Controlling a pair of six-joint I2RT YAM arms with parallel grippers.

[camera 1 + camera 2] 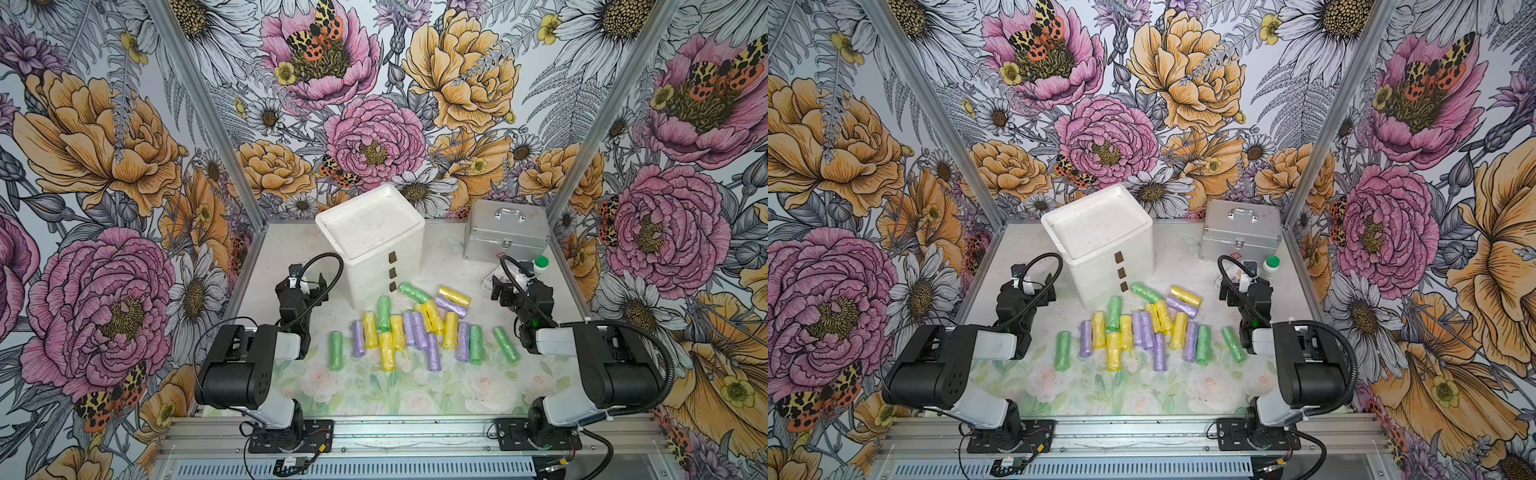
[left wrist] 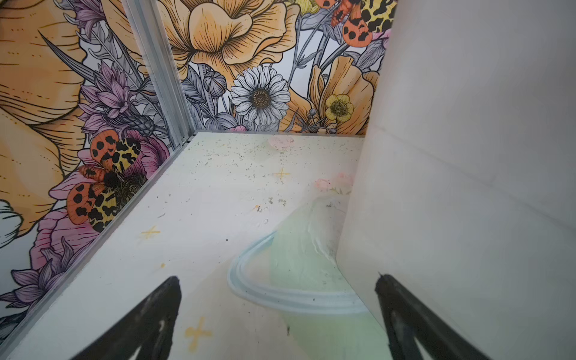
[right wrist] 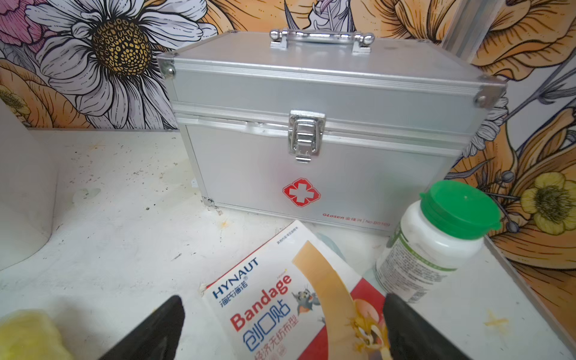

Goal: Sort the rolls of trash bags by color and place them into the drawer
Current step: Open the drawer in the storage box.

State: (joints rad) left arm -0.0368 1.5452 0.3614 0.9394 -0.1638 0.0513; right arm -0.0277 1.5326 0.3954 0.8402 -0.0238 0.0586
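Observation:
Several purple, yellow and green rolls of trash bags (image 1: 409, 328) (image 1: 1142, 328) lie loose in a heap mid-table in both top views. Behind them stands the white drawer (image 1: 374, 241) (image 1: 1100, 232); its three brown pull tabs (image 1: 392, 272) sit flush with the front. My left gripper (image 1: 311, 279) (image 2: 278, 280) hangs open and empty just left of the drawer, whose side wall (image 2: 467, 156) fills the right part of the left wrist view. My right gripper (image 1: 509, 279) (image 3: 283, 299) is open and empty over a bandage packet (image 3: 280, 302), right of the heap. One yellow roll (image 3: 28, 336) shows at the right wrist view's edge.
A silver metal case (image 1: 505, 232) (image 3: 311, 124) with a handle stands at the back right. A white bottle with a green cap (image 1: 540, 265) (image 3: 436, 237) stands in front of it, beside the packet. Floral walls close in the back and both sides.

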